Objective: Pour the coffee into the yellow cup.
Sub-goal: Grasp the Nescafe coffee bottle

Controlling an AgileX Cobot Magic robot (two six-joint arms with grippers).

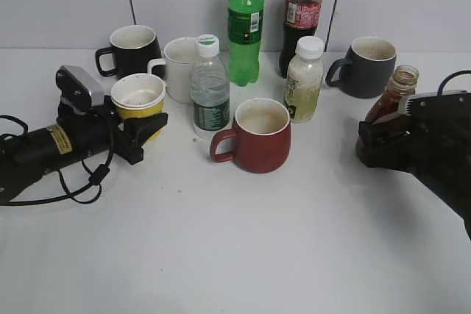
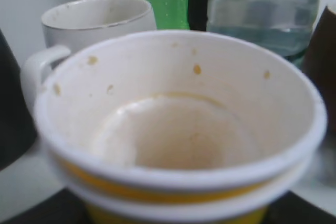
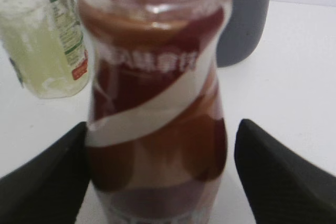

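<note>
Presently at the grasp stage, judging from both wrist views. Right hand (image 3: 160,177) spread wide around the coffee (image 3: 157,103), dark fingers (image 3: 44,177) flanking the bottle low on its body, a clear gap visible on the outer side and the inner finger very near or just touching the label; not yet pinched. Bottle upright between the fingers, uncapped, brown liquid high in the neck, standing on the tabletop (image 1: 257,255). Just beyond the right hand: a pale juice bottle (image 3: 44,35) to one side and a grey mug (image 3: 244,19) to the other, both close enough to matter. Left hand (image 1: 140,134) low on the tabletop, reaching around the yellow cup (image 1: 138,97); cup fills the left wrist view (image 2: 178,124), white inside, speckled, seemingly empty; whether pinched or merely cradled cannot be told, fingertips hidden beneath the rim. Past that hand: a white mug (image 2: 89,22), a water bottle (image 1: 210,90), a black mug (image 1: 132,49), with a red mug (image 1: 257,134) between the two hands. To do this step well, probably best to centre the bottle between the fingers before closing, grip at the narrow waist so the curved body cannot slip, close gently, then lift straight up before any sideways travel. Open neck and high fill make early tilt the likely spill risk.
</note>
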